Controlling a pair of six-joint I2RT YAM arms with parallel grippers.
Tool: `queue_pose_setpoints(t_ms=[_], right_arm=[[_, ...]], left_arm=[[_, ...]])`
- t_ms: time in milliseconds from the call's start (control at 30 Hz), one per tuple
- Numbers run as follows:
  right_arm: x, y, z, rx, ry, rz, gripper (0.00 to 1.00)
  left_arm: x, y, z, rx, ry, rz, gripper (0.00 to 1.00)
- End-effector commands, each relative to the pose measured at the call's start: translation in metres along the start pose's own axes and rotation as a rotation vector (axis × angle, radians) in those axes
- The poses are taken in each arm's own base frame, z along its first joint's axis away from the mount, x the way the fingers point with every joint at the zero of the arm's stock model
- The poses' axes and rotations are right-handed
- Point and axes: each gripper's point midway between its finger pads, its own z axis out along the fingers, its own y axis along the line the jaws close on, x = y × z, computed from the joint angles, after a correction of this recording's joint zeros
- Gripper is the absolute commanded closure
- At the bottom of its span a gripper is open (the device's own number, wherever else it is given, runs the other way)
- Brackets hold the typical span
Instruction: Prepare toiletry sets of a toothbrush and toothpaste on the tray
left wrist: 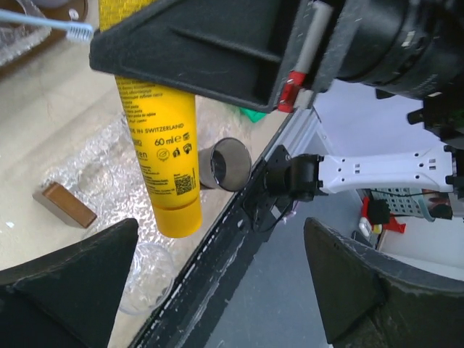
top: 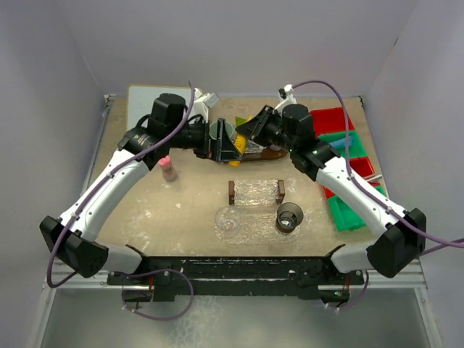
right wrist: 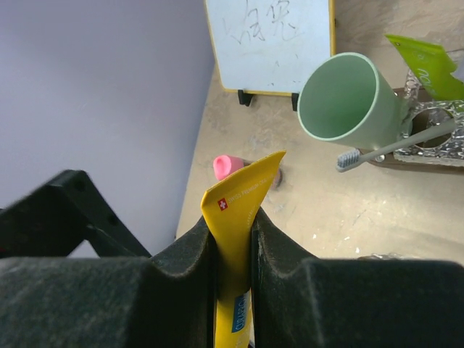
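Toothpaste tube of yellow plastic is clamped between the two black fingers of the right gripper, and its flat crimped end sticks out past the fingertips. It hangs in the air over the back middle of the table, near the left gripper, whose fingers are spread wide apart with nothing between them. In the left wrist view the body of the right gripper covers the upper part of the tube. From above, both wrists stand close together and hide most of the tube and much of the brown tray under them. A pale green cup is at the tray, with a white toothbrush just beside it and a lime green tube behind. Nearer to the arm bases are a clear rack with brown ends, a clear plastic cup and a dark metal cup. A small pink-capped bottle stands to the left, well apart. Red and green bins lie at the right edge, and a whiteboard is at the back.
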Motion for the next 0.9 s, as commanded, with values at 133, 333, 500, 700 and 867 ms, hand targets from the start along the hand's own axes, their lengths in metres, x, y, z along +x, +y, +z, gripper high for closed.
queue_pose_setpoints(t_ms=[133, 333, 500, 700, 867], right_arm=[[-0.042, 0.060, -0.023, -0.139, -0.156, 0.079, 1.00], [-0.035, 0.062, -0.022, -0.139, -0.126, 0.107, 1.00], [-0.031, 0.060, -0.021, -0.133, -0.108, 0.135, 1.00], [-0.028, 0.059, -0.025, -0.130, -0.099, 0.143, 1.00], [-0.027, 0.059, -0.030, -0.133, -0.097, 0.152, 0.96]], left_arm=[[0.001, 0.009, -0.004, -0.088, 0.010, 0.069, 0.18], [-0.004, 0.014, 0.005, -0.078, 0.011, 0.095, 0.33], [-0.005, 0.011, 0.012, -0.037, 0.007, 0.102, 0.43], [-0.006, 0.005, 0.017, -0.003, 0.005, 0.114, 0.63], [-0.002, 0.008, 0.015, -0.012, 0.016, 0.168, 0.87]])
